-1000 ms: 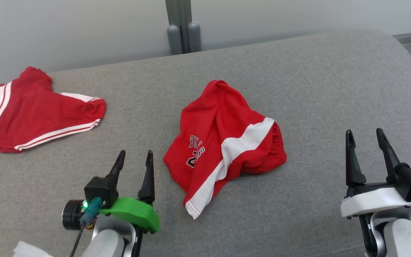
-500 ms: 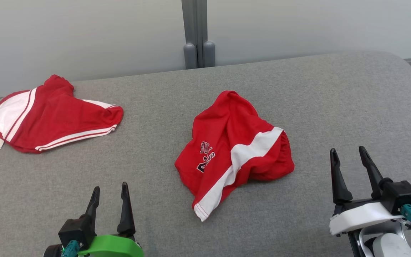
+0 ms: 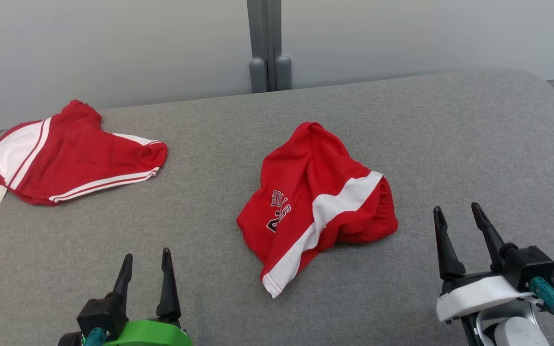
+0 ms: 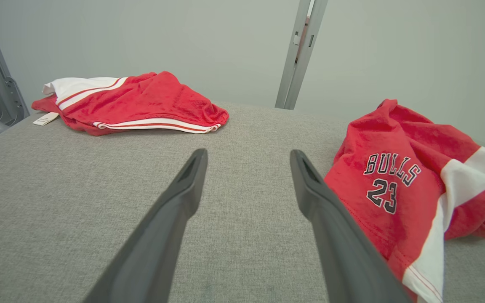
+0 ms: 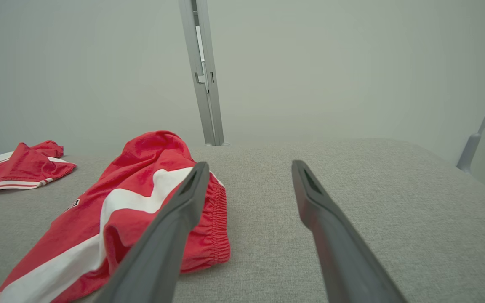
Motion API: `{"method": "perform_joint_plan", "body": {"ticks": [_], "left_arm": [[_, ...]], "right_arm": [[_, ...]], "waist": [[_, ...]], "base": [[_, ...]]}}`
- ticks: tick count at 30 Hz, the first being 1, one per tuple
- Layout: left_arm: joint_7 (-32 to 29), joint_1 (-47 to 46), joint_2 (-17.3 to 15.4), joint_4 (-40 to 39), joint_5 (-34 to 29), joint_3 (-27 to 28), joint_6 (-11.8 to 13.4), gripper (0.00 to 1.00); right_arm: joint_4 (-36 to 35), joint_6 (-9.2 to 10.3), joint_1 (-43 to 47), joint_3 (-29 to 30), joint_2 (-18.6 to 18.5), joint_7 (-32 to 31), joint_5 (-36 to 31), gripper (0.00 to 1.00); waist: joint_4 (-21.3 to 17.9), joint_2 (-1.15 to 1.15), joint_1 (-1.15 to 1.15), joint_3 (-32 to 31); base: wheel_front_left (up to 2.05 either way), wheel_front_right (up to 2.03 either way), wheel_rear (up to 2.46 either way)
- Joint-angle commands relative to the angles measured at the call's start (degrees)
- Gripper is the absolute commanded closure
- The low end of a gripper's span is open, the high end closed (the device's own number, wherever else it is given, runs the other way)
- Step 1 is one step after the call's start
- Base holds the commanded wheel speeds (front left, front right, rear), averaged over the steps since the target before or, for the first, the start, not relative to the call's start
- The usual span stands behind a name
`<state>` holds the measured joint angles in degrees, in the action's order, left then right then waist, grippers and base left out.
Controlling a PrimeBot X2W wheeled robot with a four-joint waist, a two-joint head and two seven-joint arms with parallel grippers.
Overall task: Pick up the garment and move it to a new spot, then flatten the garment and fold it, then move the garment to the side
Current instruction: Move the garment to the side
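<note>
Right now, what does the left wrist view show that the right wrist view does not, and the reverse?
Left wrist view: the readable BULLS 23 lettering on the garment, a white tag at the edge of the second red cloth, and the open left pincer. Right wrist view: the garment's gathered elastic edge and the open right pincer. Both: the garment, the second red cloth, the grey cushion and the grey post.

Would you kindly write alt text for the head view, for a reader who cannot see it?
A crumpled red garment with a white stripe lies in the middle of a grey padded surface. The left claw and right claw stand open and empty in the lower corners, apart from it. Another red-and-white cloth lies far left.
</note>
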<state>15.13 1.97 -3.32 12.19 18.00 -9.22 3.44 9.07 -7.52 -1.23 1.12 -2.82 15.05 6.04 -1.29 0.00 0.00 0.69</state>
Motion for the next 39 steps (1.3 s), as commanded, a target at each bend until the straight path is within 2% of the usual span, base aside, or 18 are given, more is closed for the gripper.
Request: {"method": "perform_joint_plan", "body": {"ticks": [1,10,13,17,22,26,32,34,36,37,39], "left_arm": [[0.0,0.8,0.0,0.2,-0.4,0.3,-0.5,0.00],[0.0,0.5,0.3,0.4,-1.2,0.6,-1.1,0.00],[0.0,0.1,0.4,0.7,-1.2,-0.7,-2.1,0.00],[-0.5,-0.3,0.4,2.6,0.3,-5.9,-4.6,0.00],[-4.0,-1.8,0.3,4.6,5.8,-17.1,-7.2,0.00],[-6.4,-3.7,0.3,7.6,8.9,-22.7,-5.6,0.00],[-4.6,-7.4,0.3,11.9,13.3,-23.9,-2.4,0.00],[-3.8,-8.4,0.3,12.8,15.0,-24.1,-2.1,0.00],[-3.5,-9.4,0.3,14.0,16.7,-24.6,-2.0,0.69],[-3.4,-10.0,0.3,14.6,17.0,-24.8,-2.0,1.00],[-2.9,-11.2,0.3,15.6,17.7,-25.2,-1.8,1.00]], "right_arm": [[0.1,0.06,0.1,0.0,-0.1,0.2,0.2,0.00],[0.1,0.06,-0.1,0.1,-0.1,0.2,0.1,0.00],[0.1,0.06,-0.3,0.2,-0.1,0.2,0.1,0.00],[0.0,0.06,-0.7,0.4,-0.1,0.2,0.1,0.00],[-0.1,0.06,-1.6,0.3,-0.1,0.2,-0.1,0.00],[-0.1,0.06,-2.3,0.1,-0.1,0.2,-0.1,0.00],[-0.3,0.06,-3.0,0.6,-0.1,0.2,0.0,0.00],[-0.3,0.06,-3.3,0.9,-0.1,0.2,0.1,0.00],[-0.4,0.06,-3.4,1.0,-0.1,0.2,0.2,0.00],[-0.4,0.06,-3.5,1.0,-0.1,0.2,0.3,0.00],[-0.3,0.06,-3.7,1.0,-0.1,0.2,0.3,0.00]], "waist": [[0.0,0.00,0.00,0.0],[-0.1,0.00,0.00,0.4],[-0.1,0.00,0.00,0.7],[-0.3,0.00,0.00,1.3],[-1.0,0.00,0.00,2.6],[-2.2,0.00,0.00,3.9],[-4.4,0.00,0.00,5.6],[-4.9,0.00,0.00,6.0],[-5.3,0.00,0.00,6.3],[-5.4,0.00,0.00,6.4],[-5.7,0.00,0.00,6.6]], "base": [[0.00,0.00,0.00],[0.00,0.00,0.00],[0.00,0.00,0.00],[0.00,0.00,0.00],[0.00,0.00,0.00],[0.00,0.00,0.00],[0.00,0.00,0.00],[0.00,0.00,0.00],[0.00,0.00,0.00],[0.00,0.00,0.00],[0.00,0.00,0.00]]}}
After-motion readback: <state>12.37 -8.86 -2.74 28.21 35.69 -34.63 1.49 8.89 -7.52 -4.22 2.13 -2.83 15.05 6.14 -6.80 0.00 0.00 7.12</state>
